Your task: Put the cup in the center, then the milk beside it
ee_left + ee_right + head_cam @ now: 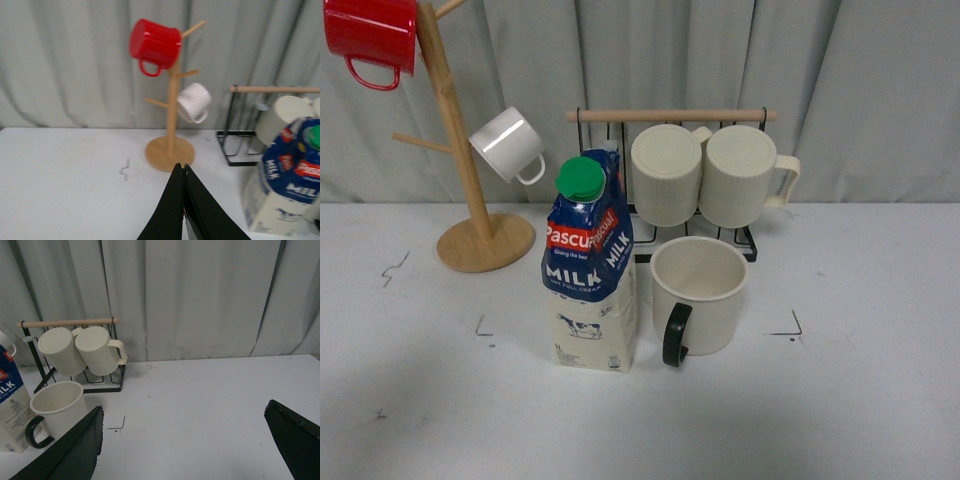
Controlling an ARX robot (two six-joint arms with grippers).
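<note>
Cup (700, 296) upright on desk (840, 400) near middle, black handle toward camera, mouth up. Milk (588, 275) upright just left of cup, close beside it, green cap on top; contact between them hard to tell. Behind both: black wire rack (672, 118) with wooden bar, two ribbed cream mugs (712, 174) hanging side by side. Further left: wooden mug tree (470, 160) carrying red mug (372, 36) up top and small white mug (508, 146) lower down. Left end effector (183, 172) pinched closed, empty, above desk, pointing toward tree base. Right end effector (185, 435) spread wide, empty, right of cup, nothing between fingers (75, 445).
</note>
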